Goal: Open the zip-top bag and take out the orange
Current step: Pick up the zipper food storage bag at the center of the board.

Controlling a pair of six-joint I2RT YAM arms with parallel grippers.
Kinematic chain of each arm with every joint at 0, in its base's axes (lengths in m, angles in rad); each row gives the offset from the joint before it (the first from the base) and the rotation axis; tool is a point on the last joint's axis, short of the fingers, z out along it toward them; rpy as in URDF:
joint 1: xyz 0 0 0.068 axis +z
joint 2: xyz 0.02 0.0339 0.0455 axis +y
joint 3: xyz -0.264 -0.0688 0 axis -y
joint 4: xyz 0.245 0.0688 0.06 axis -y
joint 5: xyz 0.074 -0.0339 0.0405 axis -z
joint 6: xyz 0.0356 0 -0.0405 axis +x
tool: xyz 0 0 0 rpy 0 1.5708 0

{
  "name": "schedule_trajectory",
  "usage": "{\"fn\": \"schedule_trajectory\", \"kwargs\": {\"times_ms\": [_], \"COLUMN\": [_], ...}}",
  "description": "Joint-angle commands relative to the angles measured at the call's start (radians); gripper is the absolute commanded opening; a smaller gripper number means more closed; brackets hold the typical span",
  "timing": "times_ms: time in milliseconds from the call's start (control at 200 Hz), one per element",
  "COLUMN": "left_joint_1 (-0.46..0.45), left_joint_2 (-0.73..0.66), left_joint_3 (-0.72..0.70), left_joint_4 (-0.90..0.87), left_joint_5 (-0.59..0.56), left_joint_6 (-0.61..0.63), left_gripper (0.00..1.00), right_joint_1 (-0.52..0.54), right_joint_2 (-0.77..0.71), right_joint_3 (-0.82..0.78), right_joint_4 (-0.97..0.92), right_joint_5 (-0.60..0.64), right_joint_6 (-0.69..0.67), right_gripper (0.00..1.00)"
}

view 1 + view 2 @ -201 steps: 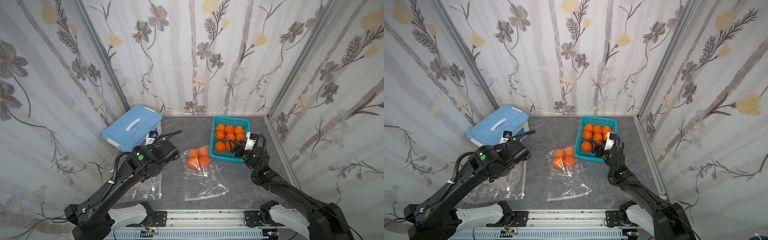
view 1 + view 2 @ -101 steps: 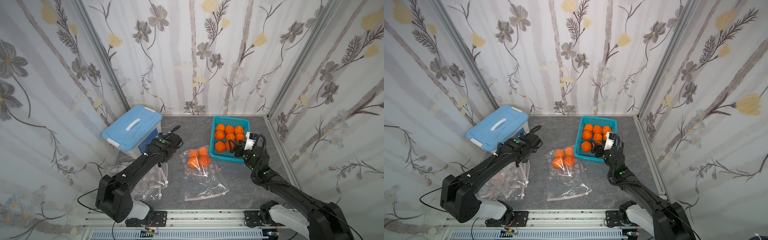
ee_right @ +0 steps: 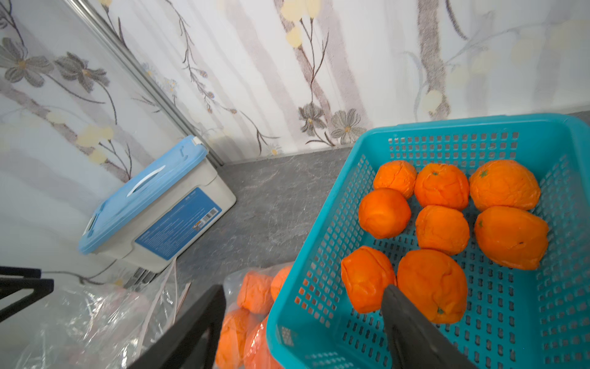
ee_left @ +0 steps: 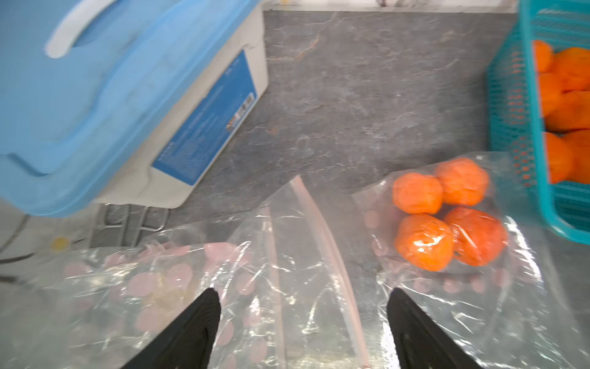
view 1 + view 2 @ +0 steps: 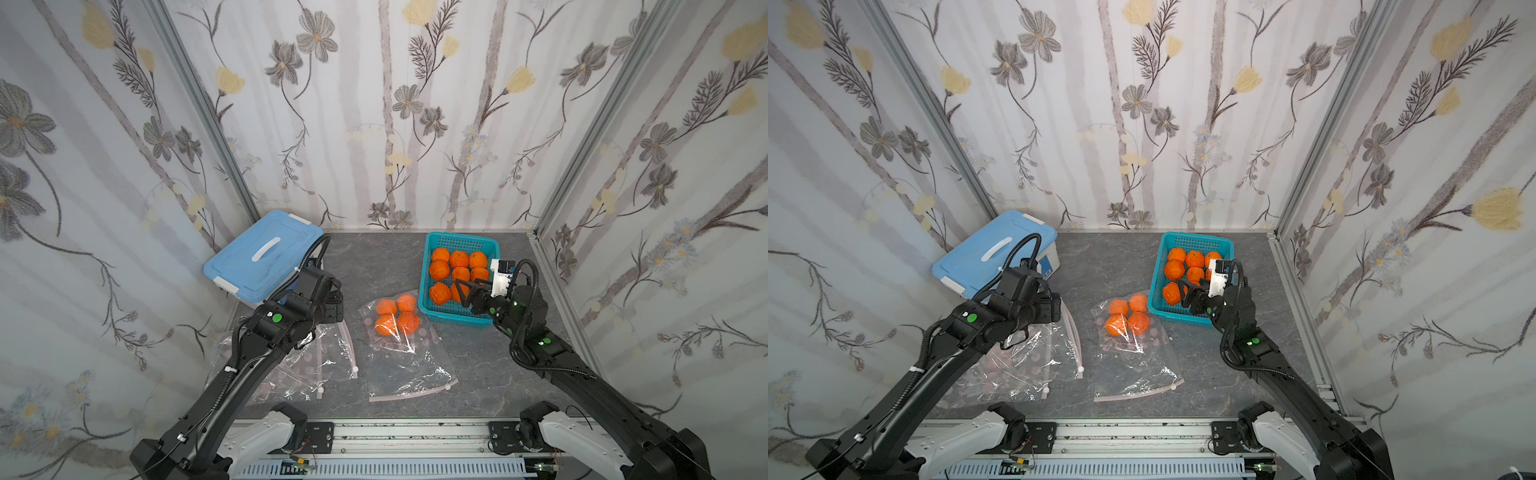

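The zip-top bag [image 5: 405, 365] lies flat mid-table where it was a second ago, four oranges [image 5: 397, 316] bunched at its far end. The change is in the left gripper [image 4: 303, 297]: clamped then, it is now spread wide above the empty bags [image 5: 324, 365], gripping nothing. From the left stand a closed blue-lidded box [image 5: 262, 257], those empty bags, the filled bag, then a teal basket [image 5: 457, 241] holding eight loose oranges [image 3: 442, 230]. The right gripper [image 3: 303, 290] gapes empty, straddling the basket's wall.
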Motion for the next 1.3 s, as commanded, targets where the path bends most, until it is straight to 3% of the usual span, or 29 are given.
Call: {"fn": "schedule_trajectory", "kwargs": {"times_ms": [0, 55, 105, 260, 470, 614, 979, 1109, 1294], "left_joint_1": [-0.005, -0.019, -0.041, -0.058, -0.048, -0.028, -0.02, -0.02, -0.02], "left_joint_2": [-0.055, -0.066, -0.063, -0.045, -0.064, -0.08, -0.129, -0.113, -0.095], "left_joint_3": [-0.106, -0.174, -0.222, -0.321, -0.42, -0.456, -0.485, -0.476, -0.467], "left_joint_4": [0.219, 0.325, 0.396, 0.506, 0.553, 0.548, 0.583, 0.576, 0.583], "left_joint_5": [0.419, 0.522, 0.546, 0.495, 0.373, 0.318, 0.376, 0.385, 0.406], "left_joint_6": [-0.015, -0.059, -0.092, -0.196, -0.246, -0.263, -0.24, -0.235, -0.235], "left_gripper": [0.82, 0.81, 0.81, 0.82, 1.0, 1.0, 0.97, 0.95, 0.92], "right_joint_1": [0.001, 0.002, 0.002, 0.004, 0.015, 0.028, 0.073, 0.086, 0.087], "right_joint_2": [-0.062, -0.096, -0.124, -0.183, -0.153, -0.116, -0.09, -0.131, -0.201], "right_joint_3": [-0.012, -0.032, -0.054, -0.16, -0.313, -0.376, -0.489, -0.5, -0.51], "right_joint_4": [-0.253, -0.32, -0.365, -0.375, -0.227, -0.184, -0.118, -0.129, -0.126], "right_joint_5": [-0.129, -0.152, -0.178, -0.242, -0.396, -0.422, -0.492, -0.512, -0.551], "right_joint_6": [0.024, 0.043, 0.055, 0.138, 0.225, 0.217, 0.277, 0.29, 0.318], "right_gripper": [0.77, 0.76, 0.75, 0.74, 0.73, 0.72, 0.69, 0.68, 0.59]}}
